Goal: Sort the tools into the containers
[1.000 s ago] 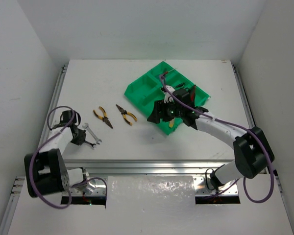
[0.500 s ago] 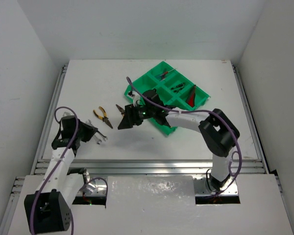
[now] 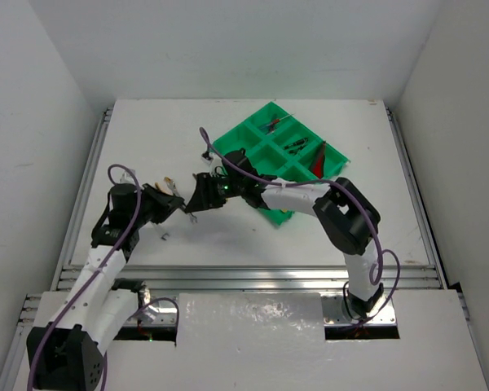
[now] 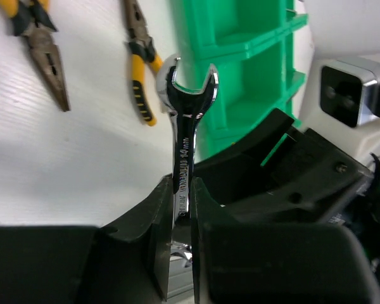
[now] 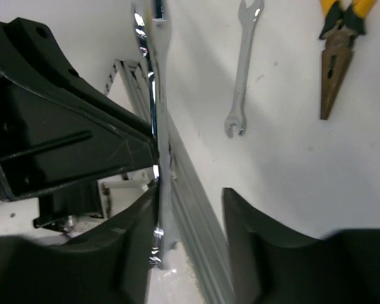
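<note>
My left gripper [image 3: 173, 204] is shut on a small metal wrench [image 4: 187, 139] and holds it above the table, open end forward. My right gripper [image 3: 194, 202] faces it, open, with the wrench's shaft [image 5: 157, 107] between its fingers and against the left finger [image 5: 130, 253]. A second wrench [image 5: 244, 69] lies on the table. Two yellow-handled pliers [image 4: 41, 50] [image 4: 142, 79] lie beyond it. The green tray [image 3: 240, 142] stands at the back right and holds a red-handled tool [image 3: 319, 159] and thin screwdrivers [image 3: 296, 147].
The tray's near wall [image 4: 240, 76] rises to the right of the held wrench. The right arm [image 3: 310, 195] stretches across the tray's front. An aluminium rail [image 3: 253, 273] runs along the table's near edge. White walls enclose the table.
My left gripper has lifted the wrench off the table and carried it right. My right gripper has swung left from over the tray to meet it.
</note>
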